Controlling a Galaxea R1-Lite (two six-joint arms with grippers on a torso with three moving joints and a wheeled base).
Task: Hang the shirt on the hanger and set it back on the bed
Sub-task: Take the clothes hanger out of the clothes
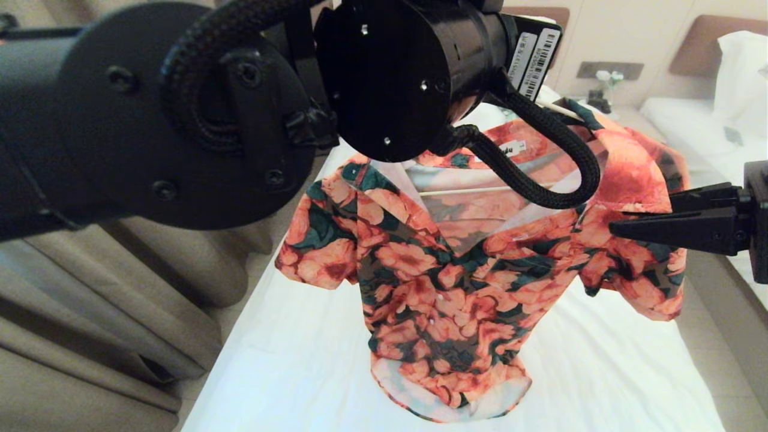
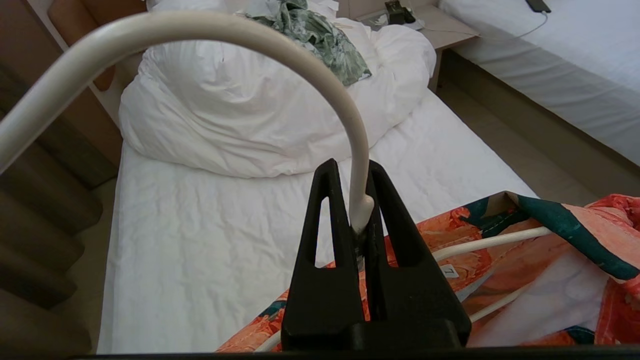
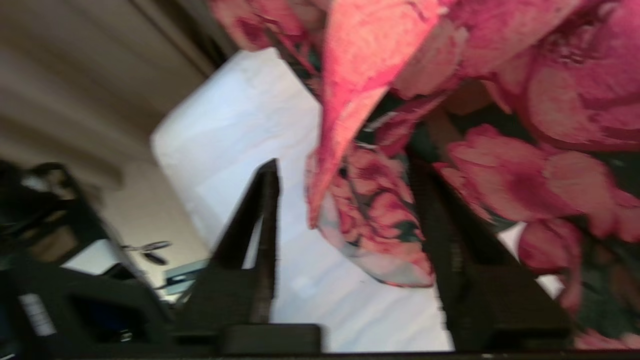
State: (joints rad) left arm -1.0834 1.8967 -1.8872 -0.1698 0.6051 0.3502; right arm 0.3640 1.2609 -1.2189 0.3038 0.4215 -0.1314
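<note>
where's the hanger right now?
The hanger is inside the shirt, held up over the bed at the middle of the head view; the left gripper clamps the base of its hook.

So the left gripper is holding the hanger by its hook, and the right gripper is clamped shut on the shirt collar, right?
Only the last part is wrong. The right gripper is open, with the shirt collar loose between its fingers, as the right wrist view shows. The left gripper does hold the hanger by its hook.
</note>
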